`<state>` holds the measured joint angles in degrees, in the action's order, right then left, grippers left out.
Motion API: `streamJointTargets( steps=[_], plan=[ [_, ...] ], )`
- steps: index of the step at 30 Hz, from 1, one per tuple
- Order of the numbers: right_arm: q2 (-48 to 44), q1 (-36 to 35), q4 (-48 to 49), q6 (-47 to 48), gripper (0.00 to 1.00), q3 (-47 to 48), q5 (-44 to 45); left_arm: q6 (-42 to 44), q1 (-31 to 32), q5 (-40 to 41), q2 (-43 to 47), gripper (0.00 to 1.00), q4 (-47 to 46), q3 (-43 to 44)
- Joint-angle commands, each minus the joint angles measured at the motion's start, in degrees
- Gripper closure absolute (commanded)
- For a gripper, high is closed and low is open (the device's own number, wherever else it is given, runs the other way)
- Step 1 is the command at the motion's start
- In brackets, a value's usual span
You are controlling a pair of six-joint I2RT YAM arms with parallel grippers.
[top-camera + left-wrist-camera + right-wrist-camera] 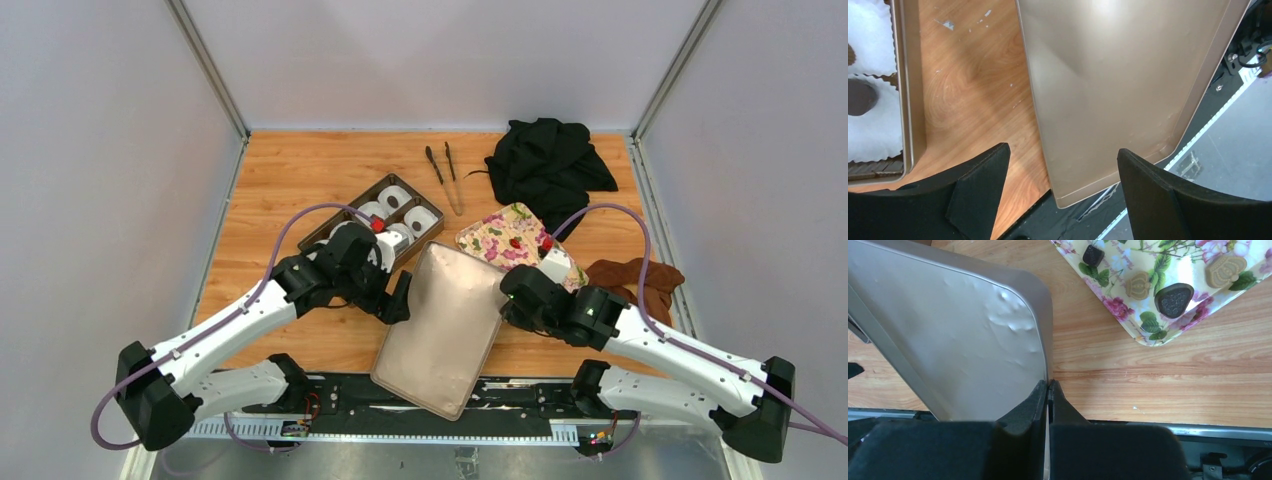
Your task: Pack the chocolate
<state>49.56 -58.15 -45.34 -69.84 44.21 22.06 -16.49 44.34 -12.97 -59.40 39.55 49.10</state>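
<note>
A dark heart-shaped chocolate (1174,299) and a small square one (1093,255) lie on the flower-print tray (1148,335), beside two tan crown-shaped pieces (1139,285). Another dark chocolate (859,97) sits in a white paper cup (875,135) inside the brown box (330,232). A large bronze lid (445,325) lies slanted between the arms, its near corner hanging past the table edge. My right gripper (1048,385) is shut on the lid's right rim. My left gripper (1064,150) stands wide open over the lid's left edge, holding nothing.
Dark tongs (445,175) lie at the back centre. A black cloth (545,160) is heaped at the back right, and a rust-brown cloth (640,280) lies by the right arm. The box holds several white paper cups (420,217).
</note>
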Motion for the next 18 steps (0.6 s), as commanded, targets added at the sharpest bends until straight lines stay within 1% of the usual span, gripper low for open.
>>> streamJointTargets(
  steps=[1,7,12,14,18],
  plan=[
    [-0.89,0.29,3.48,1.33,1.00,2.02,0.51,0.41,-3.35,-7.53,0.00,0.16,-5.56,-2.39],
    [-3.17,1.41,9.17,1.09,1.00,0.03,-2.43,0.39,-5.44,-10.62,-1.15,0.16,-7.50,-4.31],
    [-3.81,1.97,10.61,0.79,1.00,-0.74,-4.05,-1.11,-7.33,-15.67,-0.45,0.17,-11.09,-6.23],
    [-4.17,2.15,10.95,0.53,1.00,-1.15,-4.21,-1.44,-8.01,-18.85,0.03,0.19,-11.64,-6.45],
    [-4.87,2.93,10.98,-0.53,1.00,-2.49,-4.67,-2.35,-9.62,-24.04,1.26,0.28,-11.95,-6.18]
  ],
)
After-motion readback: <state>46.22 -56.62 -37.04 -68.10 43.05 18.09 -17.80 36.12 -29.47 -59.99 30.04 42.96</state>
